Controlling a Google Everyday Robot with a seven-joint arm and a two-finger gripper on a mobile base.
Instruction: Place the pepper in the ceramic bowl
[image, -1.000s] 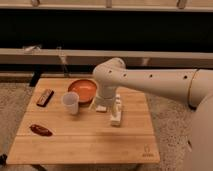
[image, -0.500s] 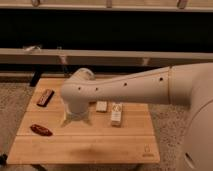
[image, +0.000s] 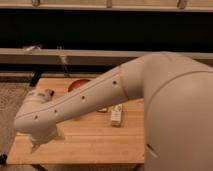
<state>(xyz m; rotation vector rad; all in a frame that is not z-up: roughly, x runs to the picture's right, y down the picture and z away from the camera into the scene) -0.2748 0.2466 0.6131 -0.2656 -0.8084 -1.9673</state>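
Observation:
My big white arm (image: 115, 95) sweeps across the view from the right down to the lower left. My gripper (image: 36, 144) is at its low end, over the front left part of the wooden table (image: 100, 145). The pepper is hidden, with the arm covering the table's left front where it would lie. Only the top rim of the orange-brown ceramic bowl (image: 77, 84) shows above the arm at the back of the table, well apart from the gripper.
A small white block-like object (image: 116, 115) lies near the table's middle. A dark flat bar (image: 47, 93) peeks out at the back left. A long bench or shelf (image: 60, 56) runs behind the table. Carpet (image: 10, 105) lies to the left.
The arm has swung further left toward the table's front left corner. It now covers the pepper, the white cup and most of the bowl.

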